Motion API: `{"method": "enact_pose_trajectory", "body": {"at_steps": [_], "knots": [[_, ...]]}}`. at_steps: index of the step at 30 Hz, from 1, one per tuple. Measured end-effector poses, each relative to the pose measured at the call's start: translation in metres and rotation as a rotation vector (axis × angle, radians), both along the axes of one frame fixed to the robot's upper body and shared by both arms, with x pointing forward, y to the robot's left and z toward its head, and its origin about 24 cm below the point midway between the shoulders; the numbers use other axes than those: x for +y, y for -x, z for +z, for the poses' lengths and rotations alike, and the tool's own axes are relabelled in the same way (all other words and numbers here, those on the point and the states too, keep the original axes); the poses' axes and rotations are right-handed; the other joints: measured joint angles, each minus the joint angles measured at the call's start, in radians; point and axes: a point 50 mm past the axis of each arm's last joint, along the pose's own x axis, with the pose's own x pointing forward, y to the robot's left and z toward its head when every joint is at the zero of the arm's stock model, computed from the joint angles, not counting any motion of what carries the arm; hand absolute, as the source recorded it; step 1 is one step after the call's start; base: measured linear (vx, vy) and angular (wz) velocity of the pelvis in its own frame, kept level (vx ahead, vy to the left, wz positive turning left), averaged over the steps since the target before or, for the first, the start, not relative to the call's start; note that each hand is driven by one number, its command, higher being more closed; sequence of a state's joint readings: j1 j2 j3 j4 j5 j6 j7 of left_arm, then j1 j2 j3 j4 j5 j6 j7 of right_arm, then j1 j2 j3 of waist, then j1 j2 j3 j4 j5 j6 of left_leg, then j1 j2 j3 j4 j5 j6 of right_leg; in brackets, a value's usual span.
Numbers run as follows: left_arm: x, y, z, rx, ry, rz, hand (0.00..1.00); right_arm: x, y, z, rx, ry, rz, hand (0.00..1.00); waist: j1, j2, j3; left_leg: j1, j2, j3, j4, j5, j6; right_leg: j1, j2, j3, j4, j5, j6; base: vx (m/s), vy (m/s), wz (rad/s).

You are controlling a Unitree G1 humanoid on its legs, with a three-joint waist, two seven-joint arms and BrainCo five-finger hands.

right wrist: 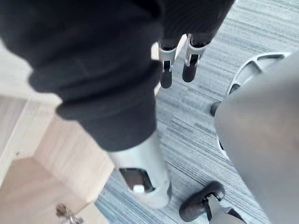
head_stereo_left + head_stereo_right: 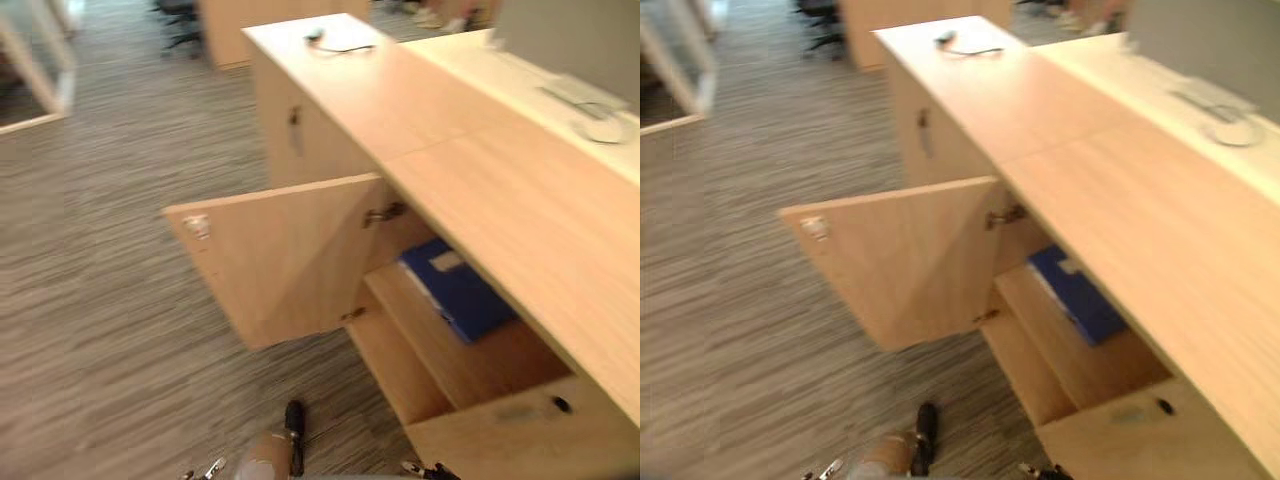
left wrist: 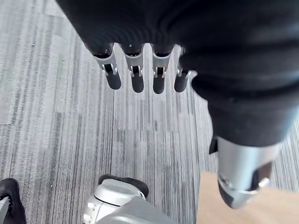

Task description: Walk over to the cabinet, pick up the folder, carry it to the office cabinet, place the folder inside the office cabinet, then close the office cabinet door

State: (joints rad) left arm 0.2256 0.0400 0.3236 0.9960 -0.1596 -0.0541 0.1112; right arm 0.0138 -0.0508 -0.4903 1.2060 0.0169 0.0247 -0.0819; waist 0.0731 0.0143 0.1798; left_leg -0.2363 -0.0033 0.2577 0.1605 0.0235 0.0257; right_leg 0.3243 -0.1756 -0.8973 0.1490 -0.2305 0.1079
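A blue folder (image 2: 458, 290) lies flat on the shelf inside the light wood office cabinet (image 2: 480, 170). The cabinet's door (image 2: 280, 255) stands wide open, swung out over the carpet. My left hand (image 3: 138, 77) hangs over the striped grey carpet, fingers straight and holding nothing. My right hand (image 1: 166, 70) hangs beside the cabinet's wood panel, fingers straight and also holding nothing. Both hands are apart from the folder and the door.
A second cabinet front (image 2: 520, 430) stands shut at the lower right. A small dark object with a cord (image 2: 335, 42) lies on the far end of the cabinet top. A desk with a keyboard (image 2: 580, 92) runs behind. An office chair (image 2: 180, 20) stands far back.
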Motion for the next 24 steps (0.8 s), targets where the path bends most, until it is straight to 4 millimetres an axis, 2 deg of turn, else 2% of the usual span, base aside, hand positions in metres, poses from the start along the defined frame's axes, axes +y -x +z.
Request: {"method": "enact_pose_trajectory", "body": {"at_steps": [1,2,3,4,5,6,7,8,10,12,14,15,17,18,19,20,21,24], "knots": [[-0.003,0.004,-0.001,0.011,0.010,0.009,0.00,-0.002,-0.002,0.001,-0.005,0.006,0.001,0.00,0.001,0.007,0.003,0.002,0.000,0.017,-0.002,0.005,-0.008,0.006,-0.003,-0.013,0.001,0.000,0.000,0.01,0.117,0.63],[-0.005,0.016,-0.003,0.046,0.025,0.036,0.00,-0.002,-0.006,0.002,-0.017,0.007,0.003,0.00,0.008,0.001,0.009,-0.001,0.009,0.064,0.034,-0.001,-0.027,0.011,-0.038,-0.028,0.019,0.001,0.002,0.04,0.170,-0.09],[-0.006,0.034,-0.006,0.101,0.040,0.088,0.00,0.000,-0.012,0.002,-0.033,0.003,0.006,0.00,0.016,-0.013,0.019,-0.014,0.033,0.043,0.140,-0.016,0.001,0.007,-0.087,-0.011,0.057,0.004,0.008,0.07,0.177,-0.39],[-0.006,0.040,-0.007,0.124,0.048,0.114,0.00,0.000,-0.013,0.002,-0.035,0.004,0.006,0.00,0.014,-0.018,0.019,-0.024,0.047,0.016,0.207,-0.025,0.000,0.007,-0.104,-0.002,0.071,0.007,0.013,0.15,0.154,-0.63],[-0.007,0.046,-0.008,0.139,0.057,0.136,0.00,-0.002,-0.012,0.003,-0.036,0.010,0.005,0.00,0.009,-0.012,0.017,-0.027,0.098,-0.051,0.297,-0.040,-0.011,0.007,-0.121,0.014,0.095,0.007,0.016,0.20,0.125,-0.38],[-0.008,0.049,-0.008,0.142,0.061,0.150,0.00,-0.005,-0.010,0.003,-0.032,0.017,-0.001,0.00,0.001,-0.005,0.013,-0.011,0.101,-0.130,0.293,-0.076,-0.055,-0.003,-0.128,0.030,0.127,0.003,0.022,0.20,0.139,-0.25],[-0.008,0.045,-0.008,0.128,0.062,0.155,0.00,-0.002,-0.012,0.003,-0.037,0.007,-0.009,0.00,-0.004,-0.012,0.016,-0.010,0.092,-0.132,0.288,-0.078,-0.052,-0.008,-0.136,0.032,0.130,0.005,0.018,0.15,0.192,-0.05],[0.002,0.038,-0.006,0.101,0.036,0.162,0.00,0.002,-0.013,0.002,-0.042,-0.007,-0.031,0.00,-0.008,-0.030,0.017,-0.025,0.077,-0.149,0.279,-0.077,-0.051,-0.023,-0.131,0.033,0.105,0.009,0.013,0.07,0.171,0.22],[0.010,0.026,-0.004,0.065,0.016,0.160,0.00,0.000,-0.015,0.003,-0.056,-0.012,-0.083,0.00,-0.011,-0.031,0.018,-0.045,0.056,-0.193,0.266,-0.066,-0.055,-0.026,-0.103,0.053,0.050,0.027,-0.004,0.01,0.108,0.37],[0.010,0.015,-0.003,0.038,0.016,0.147,0.00,-0.003,-0.021,0.005,-0.078,-0.016,-0.140,0.00,-0.020,-0.021,0.002,-0.036,0.023,-0.226,0.152,0.017,-0.059,-0.052,-0.109,0.051,0.038,0.057,0.011,-0.09,0.043,0.39],[0.004,0.009,-0.003,0.018,0.028,0.129,0.00,-0.003,-0.028,0.006,-0.097,-0.019,-0.147,0.00,-0.023,-0.011,-0.009,-0.008,0.023,-0.235,-0.001,0.098,-0.062,-0.096,-0.108,0.052,0.027,0.084,0.027,-0.11,-0.001,0.07],[0.003,0.008,-0.003,0.017,0.031,0.121,0.00,-0.003,-0.029,0.007,-0.101,-0.019,-0.151,0.00,-0.024,-0.007,-0.008,-0.001,0.025,-0.236,-0.033,0.115,-0.068,-0.109,-0.110,0.053,0.023,0.093,0.043,-0.14,-0.013,-0.29],[-0.002,0.009,-0.004,0.038,0.038,0.067,0.00,-0.005,-0.018,0.004,-0.069,-0.023,-0.186,0.00,-0.036,0.002,-0.008,0.000,0.026,-0.241,0.025,0.075,-0.039,-0.146,-0.133,0.090,0.049,0.098,0.041,-0.09,0.014,-0.45],[-0.002,0.003,-0.003,0.029,0.029,0.022,0.00,-0.008,-0.011,0.003,-0.046,-0.017,-0.192,0.00,-0.047,0.013,-0.015,0.009,0.022,-0.240,0.000,0.080,-0.052,-0.153,-0.142,0.096,0.059,0.099,0.040,-0.05,0.054,-0.26],[0.000,-0.013,0.002,-0.029,0.003,-0.052,0.00,-0.011,0.004,0.001,-0.005,-0.007,-0.207,0.00,-0.061,0.029,-0.027,0.055,0.011,-0.237,-0.125,0.147,-0.057,-0.172,-0.145,0.106,0.053,0.109,0.025,-0.02,0.047,-0.07],[0.000,-0.023,0.006,-0.064,-0.008,-0.079,0.00,-0.012,0.009,0.000,0.006,-0.006,-0.212,0.00,-0.066,0.035,-0.030,0.077,0.011,-0.236,-0.189,0.173,-0.056,-0.178,-0.140,0.108,0.044,0.114,0.019,-0.04,0.055,-0.01],[0.001,-0.044,0.014,-0.142,-0.031,-0.123,0.00,-0.015,0.013,0.001,0.012,0.002,-0.219,0.00,-0.078,0.044,-0.030,0.092,0.013,-0.237,-0.255,0.195,-0.058,-0.191,-0.126,0.112,0.030,0.119,0.010,0.00,0.000,0.00],[0.005,-0.074,0.032,-0.284,-0.068,-0.160,0.00,-0.016,0.020,0.000,0.033,0.017,-0.191,0.00,-0.082,0.050,-0.034,0.108,0.024,-0.189,-0.256,0.202,-0.051,-0.191,-0.105,0.168,-0.006,0.121,0.007,-0.05,0.029,-0.33]]}}
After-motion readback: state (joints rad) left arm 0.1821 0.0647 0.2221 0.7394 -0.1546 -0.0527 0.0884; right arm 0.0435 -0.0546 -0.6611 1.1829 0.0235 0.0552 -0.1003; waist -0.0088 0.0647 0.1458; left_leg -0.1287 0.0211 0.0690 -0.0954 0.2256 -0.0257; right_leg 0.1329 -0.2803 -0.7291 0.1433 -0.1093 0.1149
